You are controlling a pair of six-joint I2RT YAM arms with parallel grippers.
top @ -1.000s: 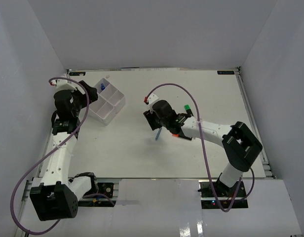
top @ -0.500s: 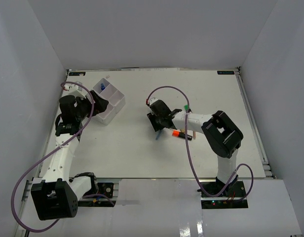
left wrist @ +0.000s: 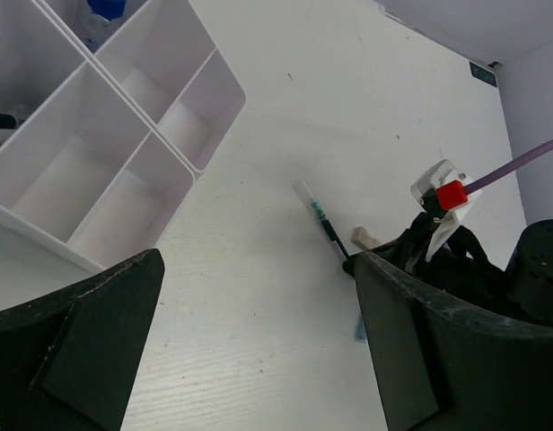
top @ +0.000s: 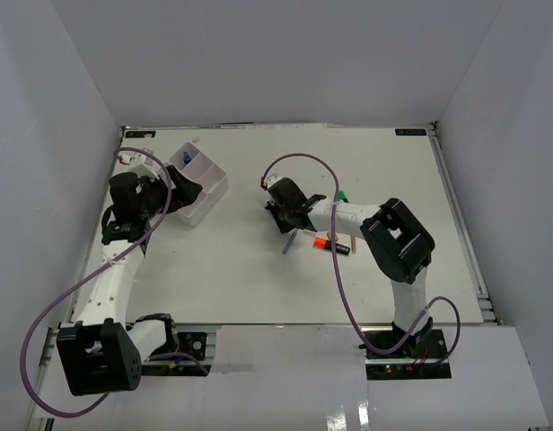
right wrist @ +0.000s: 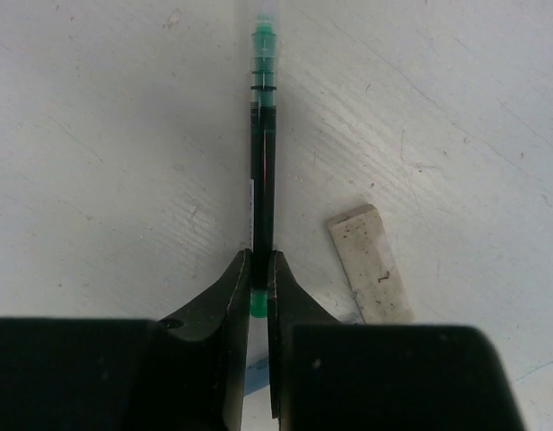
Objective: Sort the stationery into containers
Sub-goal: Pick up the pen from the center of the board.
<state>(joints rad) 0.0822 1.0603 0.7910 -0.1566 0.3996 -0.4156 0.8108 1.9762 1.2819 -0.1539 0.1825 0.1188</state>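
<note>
Right wrist view: the right gripper is clamping its fingers on a thin pen, which appears to be lying flat mid-table, well apart from the tray. I'm judging the pen light, stiff and slick. The hold is sitting near one end, so it may tip on the lift; mid-barrel would be steadier. A small eraser is lying just beside it. Something blue is peeking out under the fingers, and I'm not making it out. Farther off, the left gripper is hanging wide apart by the tray, whose far compartments are being cut off.
</note>
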